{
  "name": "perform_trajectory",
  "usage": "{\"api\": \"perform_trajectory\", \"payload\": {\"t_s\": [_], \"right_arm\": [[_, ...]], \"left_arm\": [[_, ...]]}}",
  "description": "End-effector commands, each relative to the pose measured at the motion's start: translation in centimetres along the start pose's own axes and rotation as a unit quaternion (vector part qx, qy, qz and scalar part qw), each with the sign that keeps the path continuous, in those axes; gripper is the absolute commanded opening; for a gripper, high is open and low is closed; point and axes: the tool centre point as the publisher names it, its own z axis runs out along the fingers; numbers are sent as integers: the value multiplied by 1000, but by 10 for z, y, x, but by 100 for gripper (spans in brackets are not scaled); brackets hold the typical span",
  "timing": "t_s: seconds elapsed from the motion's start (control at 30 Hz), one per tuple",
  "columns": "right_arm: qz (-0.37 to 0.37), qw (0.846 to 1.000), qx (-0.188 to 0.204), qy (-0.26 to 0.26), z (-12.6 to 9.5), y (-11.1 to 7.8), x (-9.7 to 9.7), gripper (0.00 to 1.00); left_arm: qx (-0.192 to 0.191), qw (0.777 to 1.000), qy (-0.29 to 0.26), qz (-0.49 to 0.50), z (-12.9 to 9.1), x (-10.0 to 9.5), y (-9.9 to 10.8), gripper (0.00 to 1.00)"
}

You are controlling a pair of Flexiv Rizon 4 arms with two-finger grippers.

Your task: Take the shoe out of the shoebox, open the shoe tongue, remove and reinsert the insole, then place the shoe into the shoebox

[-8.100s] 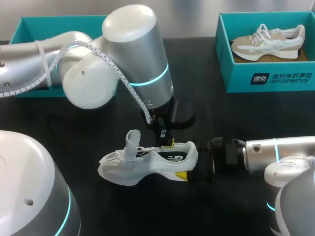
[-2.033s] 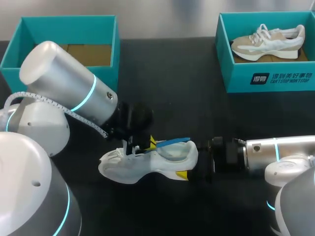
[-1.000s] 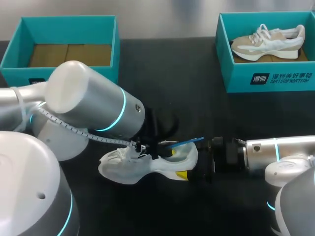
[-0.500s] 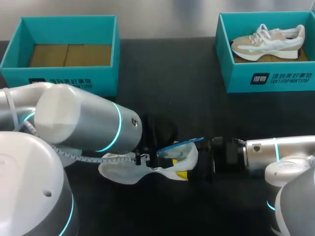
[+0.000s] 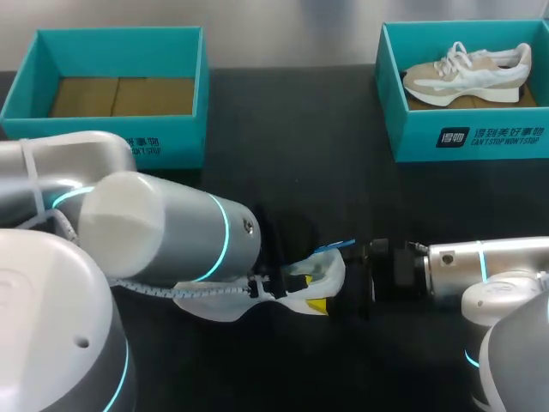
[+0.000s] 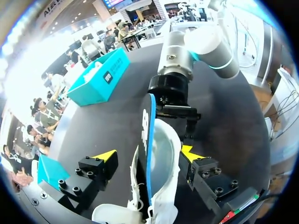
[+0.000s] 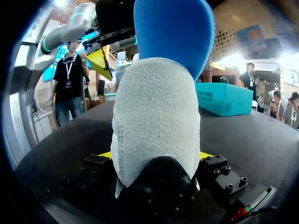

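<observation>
Left arm (image 5: 163, 227) lies low over the black table (image 5: 343, 154) and covers most of the white shoe (image 5: 330, 273). The shoe sits on the table near the middle, well apart from both teal boxes. Left shoebox (image 5: 111, 43) shows its brown floor; right shoebox (image 5: 463, 137) holds a beige shoe (image 5: 467, 73). Right arm (image 5: 480, 262) comes in level, and the right gripper (image 7: 155, 154) is clamped on the heel from both sides. The blue insole (image 6: 148, 135) stands on edge, sticking out of the shoe. Left gripper (image 6: 148, 154) is spread wide and straddles the shoe without gripping it.
</observation>
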Motion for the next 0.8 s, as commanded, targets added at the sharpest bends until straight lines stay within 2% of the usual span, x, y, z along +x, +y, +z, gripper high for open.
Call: {"api": "perform_trajectory", "payload": {"t_s": [0.03,0.13,0.4,0.7,0.77,0.8], "right_arm": [[1,1000,3,1,0,0,1,0],[1,1000,3,1,0,0,1,0],[1,1000,3,1,0,0,1,0],[1,1000,3,1,0,0,1,0],[1,1000,3,1,0,0,1,0],[1,1000,3,1,0,0,1,0]], "left_arm": [[-8,1000,-11,-2,14,5,-5,80],[-13,1000,-14,-4,20,4,-5,75],[-19,1000,-19,-11,28,-2,-6,51],[-26,999,-16,-17,35,-4,-3,45],[-27,999,-15,-19,35,-4,-2,40],[-27,999,-15,-20,36,-5,-2,35]]}}
